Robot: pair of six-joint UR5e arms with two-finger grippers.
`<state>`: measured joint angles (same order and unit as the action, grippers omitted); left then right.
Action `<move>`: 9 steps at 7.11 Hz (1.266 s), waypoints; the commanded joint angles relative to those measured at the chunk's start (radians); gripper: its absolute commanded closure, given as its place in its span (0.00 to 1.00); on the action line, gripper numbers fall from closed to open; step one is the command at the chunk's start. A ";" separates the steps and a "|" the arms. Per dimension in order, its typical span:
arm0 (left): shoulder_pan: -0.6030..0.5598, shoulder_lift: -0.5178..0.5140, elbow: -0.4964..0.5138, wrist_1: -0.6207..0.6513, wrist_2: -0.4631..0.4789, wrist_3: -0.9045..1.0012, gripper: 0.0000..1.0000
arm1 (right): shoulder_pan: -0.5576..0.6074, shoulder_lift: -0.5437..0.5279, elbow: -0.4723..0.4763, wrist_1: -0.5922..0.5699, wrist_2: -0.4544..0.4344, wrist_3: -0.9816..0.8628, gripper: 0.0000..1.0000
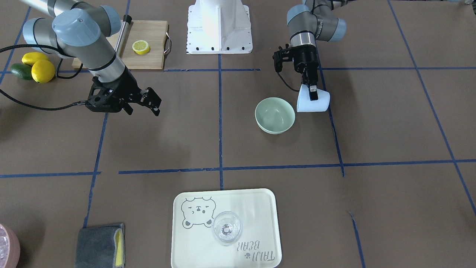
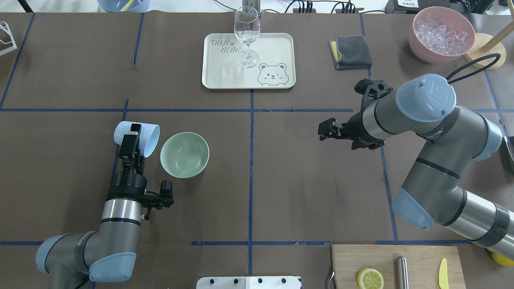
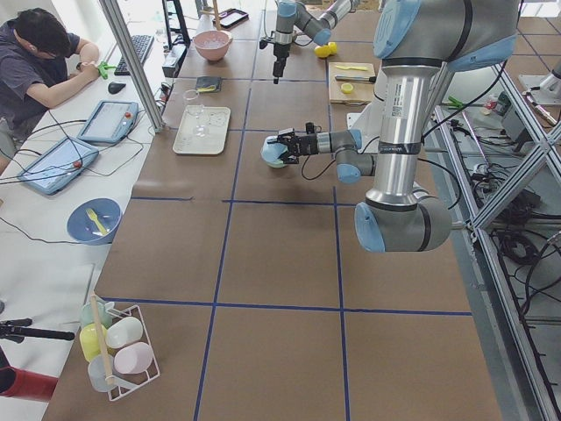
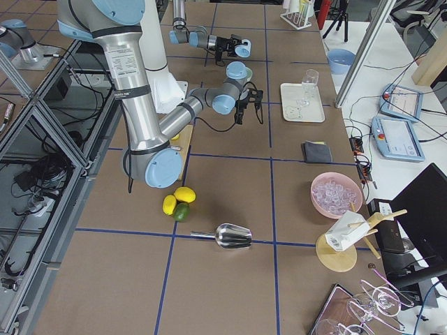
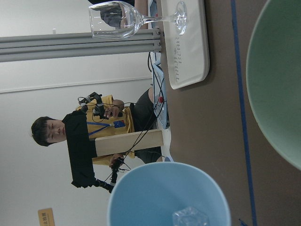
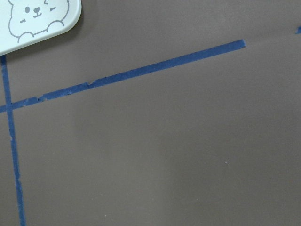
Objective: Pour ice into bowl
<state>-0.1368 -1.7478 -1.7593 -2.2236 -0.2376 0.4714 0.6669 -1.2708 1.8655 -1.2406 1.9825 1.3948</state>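
Note:
The sage-green bowl [image 2: 184,155] stands empty left of the table's middle; it also shows in the front view [image 1: 275,114] and at the right edge of the left wrist view [image 5: 277,80]. My left gripper [image 2: 135,131] is closed around the body of a pale blue cup [image 2: 145,139], tipped on its side with its mouth beside the bowl's rim. In the left wrist view one clear ice cube [image 5: 189,217] lies inside the cup [image 5: 155,197]. A heap of ice [image 2: 441,30] fills the pink container at the far right. My right gripper [image 2: 323,131] hovers open and empty over bare table.
A cream bear tray [image 2: 225,76] with a wine glass [image 2: 246,36] stands at the far middle. A grey cloth [image 2: 350,51] lies to its right. A wooden cutting board [image 2: 417,257] with a lemon half [image 2: 370,278] is near my right base. A metal scoop [image 4: 230,236] lies further right.

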 commanded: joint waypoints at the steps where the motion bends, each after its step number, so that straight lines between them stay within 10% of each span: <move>1: 0.005 -0.025 0.001 -0.001 0.012 0.133 1.00 | -0.001 0.007 0.000 0.001 -0.001 0.010 0.00; 9: 0.006 -0.032 0.003 -0.008 0.064 0.283 1.00 | -0.004 0.014 -0.002 0.000 -0.002 0.012 0.00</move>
<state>-0.1304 -1.7794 -1.7560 -2.2269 -0.1736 0.7542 0.6641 -1.2567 1.8631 -1.2410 1.9804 1.4067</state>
